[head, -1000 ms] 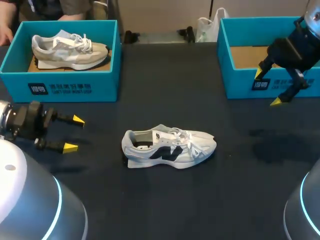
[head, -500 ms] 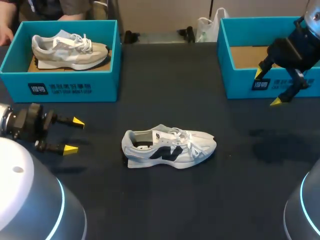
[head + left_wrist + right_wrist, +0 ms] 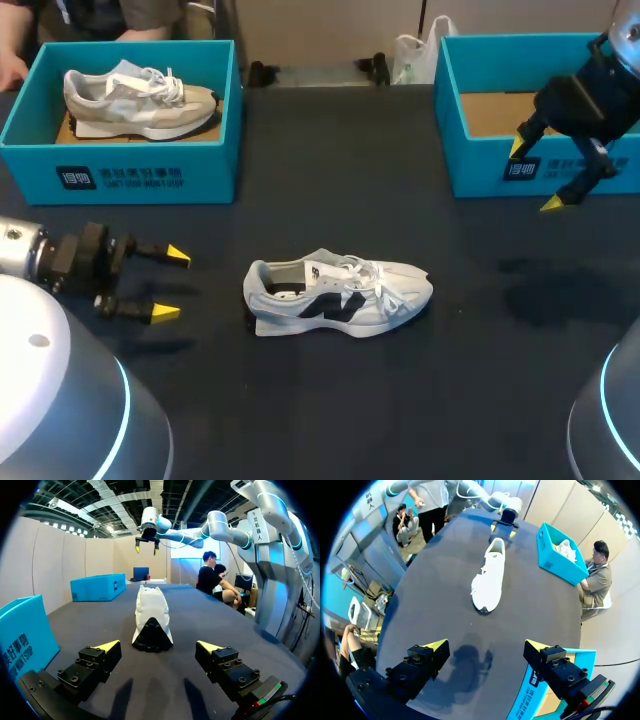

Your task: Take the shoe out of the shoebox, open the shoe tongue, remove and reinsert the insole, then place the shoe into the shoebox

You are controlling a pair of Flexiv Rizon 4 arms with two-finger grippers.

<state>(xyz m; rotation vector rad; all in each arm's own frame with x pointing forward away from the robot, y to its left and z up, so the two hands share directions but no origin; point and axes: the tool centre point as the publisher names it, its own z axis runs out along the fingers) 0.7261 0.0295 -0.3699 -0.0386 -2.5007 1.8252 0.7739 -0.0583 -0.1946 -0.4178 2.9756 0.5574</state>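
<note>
At mid-table: white sneaker [image 3: 338, 293] on its sole, long axis left-right, toe rightward, heel facing left gripper [image 3: 172, 284].
Left shoebox [image 3: 120, 172]: grey sneaker [image 3: 140, 100] inside.
Right shoebox [image 3: 478, 168]: right gripper [image 3: 535, 176] at its front wall.
Fingers: both pairs spread, holding nothing.

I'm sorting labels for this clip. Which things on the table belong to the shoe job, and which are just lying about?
Job:
white shoe, mid-table
empty shoebox, likely its own
left gripper and right gripper, both open

Lying about:
second shoebox
beige shoe inside it
</note>
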